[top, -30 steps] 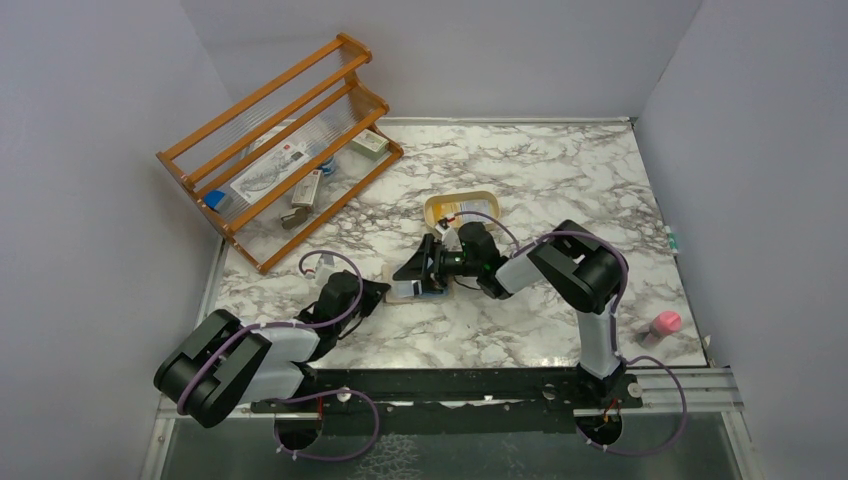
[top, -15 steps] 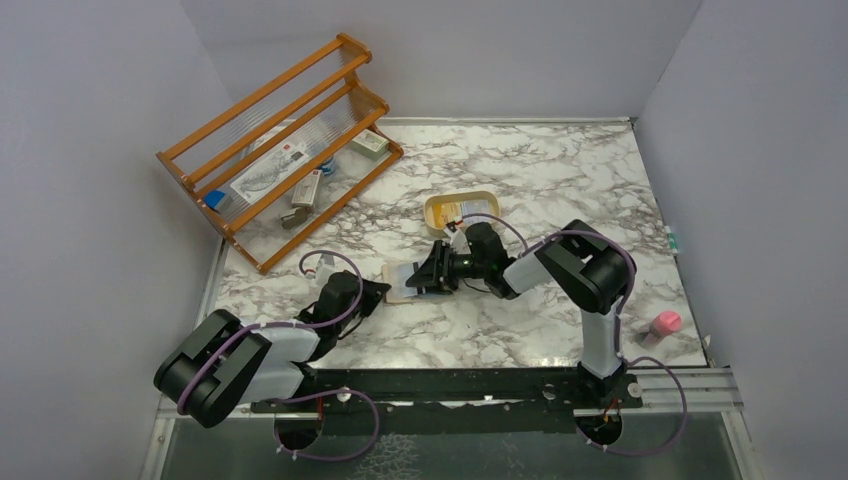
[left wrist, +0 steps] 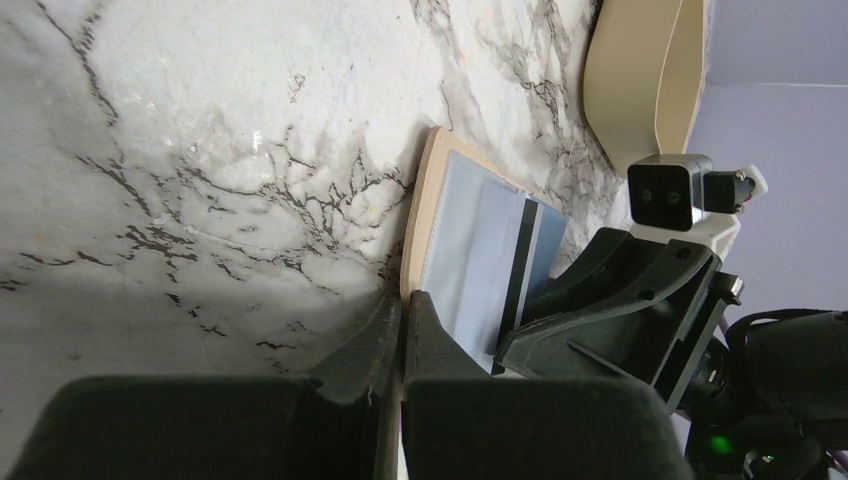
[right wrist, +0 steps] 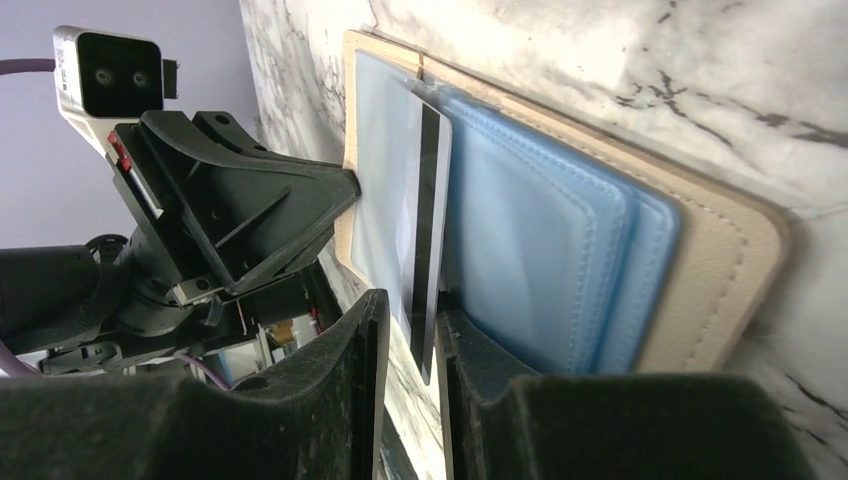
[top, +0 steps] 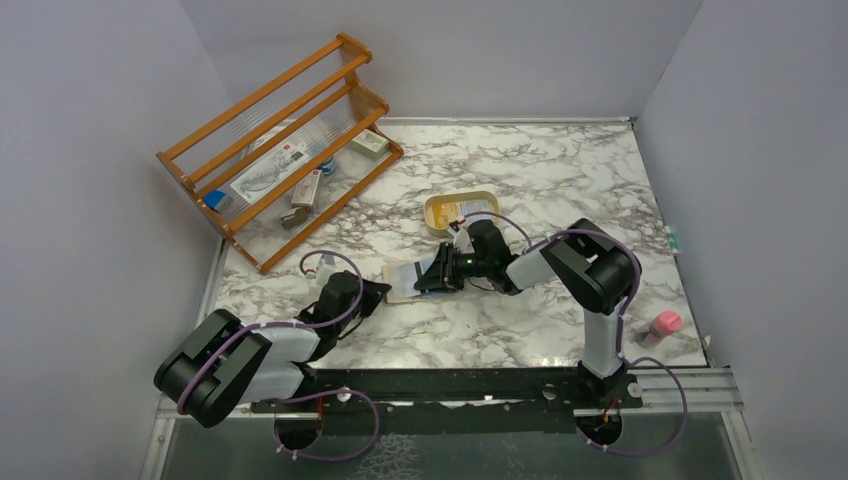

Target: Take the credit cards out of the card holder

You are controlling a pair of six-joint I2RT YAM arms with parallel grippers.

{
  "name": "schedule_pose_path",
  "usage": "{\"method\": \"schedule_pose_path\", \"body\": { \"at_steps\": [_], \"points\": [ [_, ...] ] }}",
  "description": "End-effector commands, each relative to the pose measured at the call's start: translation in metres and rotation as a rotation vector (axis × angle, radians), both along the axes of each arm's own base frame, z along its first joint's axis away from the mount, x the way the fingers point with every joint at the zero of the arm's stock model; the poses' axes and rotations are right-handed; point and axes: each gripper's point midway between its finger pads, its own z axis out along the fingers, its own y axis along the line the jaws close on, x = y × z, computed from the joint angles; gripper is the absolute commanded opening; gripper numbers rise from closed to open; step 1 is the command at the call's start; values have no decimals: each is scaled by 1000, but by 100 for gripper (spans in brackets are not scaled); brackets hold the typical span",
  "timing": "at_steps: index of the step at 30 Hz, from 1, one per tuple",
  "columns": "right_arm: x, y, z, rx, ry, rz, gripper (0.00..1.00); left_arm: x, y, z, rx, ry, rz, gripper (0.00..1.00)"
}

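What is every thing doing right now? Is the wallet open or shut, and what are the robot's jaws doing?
card holder: open, lying flat, blue inside facing up.
striped card: over the clear pocket, between the right jaws.
right gripper: jaws on either side of the striped card; grip unclear.
left gripper: jaws shut, tips at the card holder's edge.
tray: something yellow inside.

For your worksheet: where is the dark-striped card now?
In the right wrist view, the pale dark-striped plastic card lies on the open tan wallet, between the right tool's fingers.
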Motion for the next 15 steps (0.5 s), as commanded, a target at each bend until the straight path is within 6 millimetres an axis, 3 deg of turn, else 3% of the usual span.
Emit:
{"method": "schedule_pose_path", "body": {
  "at_steps": [1, 4, 9, 15],
  "points": [
    [-14, -28, -43, -151, 81, -23, 29, -16, 10, -26, 63, 84, -3, 0],
    [-15, -38, -45, -172, 85, -31, 27, -16, 10, -26, 65, 86, -4, 0],
    [-18, -57, -46, -212, 80, -30, 1, -16, 10, -28, 68, 93, -7, 0],
    [-9, -71, -22, -294, -16, -28, 1, -17, 10, -29, 71, 98, -6, 0]
  ]
}}
